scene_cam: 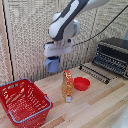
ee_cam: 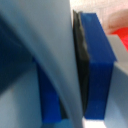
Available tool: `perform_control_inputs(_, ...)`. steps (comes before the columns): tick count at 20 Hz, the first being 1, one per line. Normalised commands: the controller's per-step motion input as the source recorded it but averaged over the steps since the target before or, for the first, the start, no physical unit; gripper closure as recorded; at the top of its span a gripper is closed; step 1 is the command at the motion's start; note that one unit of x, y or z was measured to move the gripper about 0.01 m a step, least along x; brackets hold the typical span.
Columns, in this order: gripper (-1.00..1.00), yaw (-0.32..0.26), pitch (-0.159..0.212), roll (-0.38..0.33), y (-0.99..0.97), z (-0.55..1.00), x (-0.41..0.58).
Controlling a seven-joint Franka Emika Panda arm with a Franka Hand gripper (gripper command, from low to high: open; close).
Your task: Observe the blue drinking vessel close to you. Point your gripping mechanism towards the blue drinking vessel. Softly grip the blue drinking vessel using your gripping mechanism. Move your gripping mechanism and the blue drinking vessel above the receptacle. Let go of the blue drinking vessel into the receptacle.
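The blue cup hangs in the air, held in my gripper, well above the wooden table. In the wrist view the cup's pale blue wall fills the frame, pinched between my two dark-blue fingers. The red lattice basket with its light blue rim stands on the table at the exterior view's lower left, below and to the left of the held cup.
A shallow red bowl and an upright yellow-orange bottle stand on the table below the arm. A dark toaster oven with a pulled-out rack is at the exterior view's right. A slatted wall is behind.
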Motion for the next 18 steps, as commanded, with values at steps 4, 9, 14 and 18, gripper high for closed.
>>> perform_control_inputs(4,1.0,0.072,0.107,0.0,0.64,1.0,0.163)
perform_control_inputs(9,1.0,0.01,0.038,0.0,0.83,0.89,0.045)
perform_control_inputs(14,1.0,0.0,0.0,0.0,0.9,0.64,-0.025)
perform_control_inputs(18,1.0,0.0,0.0,-0.001,0.93,0.32,-0.156)
